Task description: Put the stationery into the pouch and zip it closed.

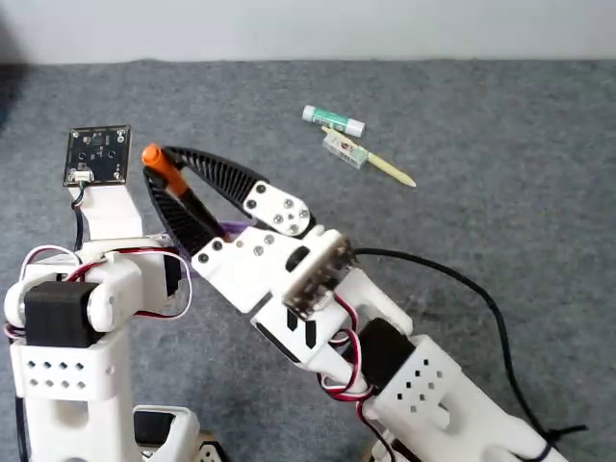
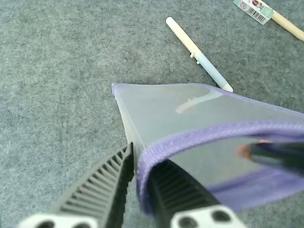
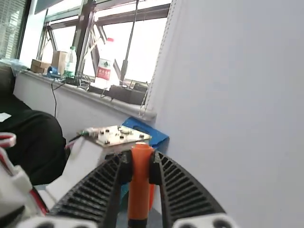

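**Marker at the pouch mouth**

The jaws of the right arm (image 1: 279,269) pinch an orange-capped marker (image 3: 140,185), whose orange tip is at the open mouth of the clear, purple-trimmed pouch (image 2: 190,123). The jaws of the left arm (image 1: 106,289) are pressed together on the pouch's zip edge, left of the middle of the worktop (image 1: 520,144). A pale pen (image 2: 197,52) lies just beyond the pouch. Near the far edge lie a green-capped tube (image 1: 333,119) and a labelled cream stick (image 1: 371,159).
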### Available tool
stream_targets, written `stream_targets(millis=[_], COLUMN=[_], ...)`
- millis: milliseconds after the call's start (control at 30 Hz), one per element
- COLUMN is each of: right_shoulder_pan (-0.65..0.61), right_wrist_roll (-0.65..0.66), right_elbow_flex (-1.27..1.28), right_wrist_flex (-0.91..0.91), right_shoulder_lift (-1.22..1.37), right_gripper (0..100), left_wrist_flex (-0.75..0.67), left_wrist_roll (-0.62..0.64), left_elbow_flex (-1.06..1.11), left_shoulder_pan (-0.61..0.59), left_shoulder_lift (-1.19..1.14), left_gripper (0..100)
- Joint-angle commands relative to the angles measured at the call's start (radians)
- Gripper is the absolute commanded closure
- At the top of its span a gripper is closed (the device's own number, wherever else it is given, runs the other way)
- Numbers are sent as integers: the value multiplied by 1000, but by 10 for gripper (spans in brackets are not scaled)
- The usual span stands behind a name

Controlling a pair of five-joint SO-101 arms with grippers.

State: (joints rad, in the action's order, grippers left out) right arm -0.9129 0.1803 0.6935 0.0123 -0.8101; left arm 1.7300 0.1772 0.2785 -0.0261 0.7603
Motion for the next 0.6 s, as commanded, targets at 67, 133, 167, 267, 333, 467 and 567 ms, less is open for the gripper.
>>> stream_targets(millis=[67, 133, 167, 267, 333, 467, 567], right_shoulder_pan=[-2, -2, -2, 4, 27, 90, 186], right_wrist_roll=[15, 14, 14, 14, 14, 9, -72], right_elbow_flex=[37, 38, 38, 32, 21, -38, -133], right_wrist_flex=[-79, -128, -142, -168, -174, -255, -420], right_shoulder_lift=[-76, -91, -97, -111, -127, -140, -128], right_gripper=[966, 920, 897, 860, 868, 893, 927], left_wrist_flex=[2, 2, 2, 2, 2, 2, 5], left_wrist_roll=[12, 12, 12, 12, 12, 12, 12], left_elbow_flex=[-30, -30, -30, -30, -30, -30, -30], left_shoulder_pan=[-2, -2, -2, -2, -2, -2, -2], left_shoulder_lift=[-5, -8, -8, -8, -8, -8, -2], left_gripper=[988, 988, 988, 988, 988, 988, 988])
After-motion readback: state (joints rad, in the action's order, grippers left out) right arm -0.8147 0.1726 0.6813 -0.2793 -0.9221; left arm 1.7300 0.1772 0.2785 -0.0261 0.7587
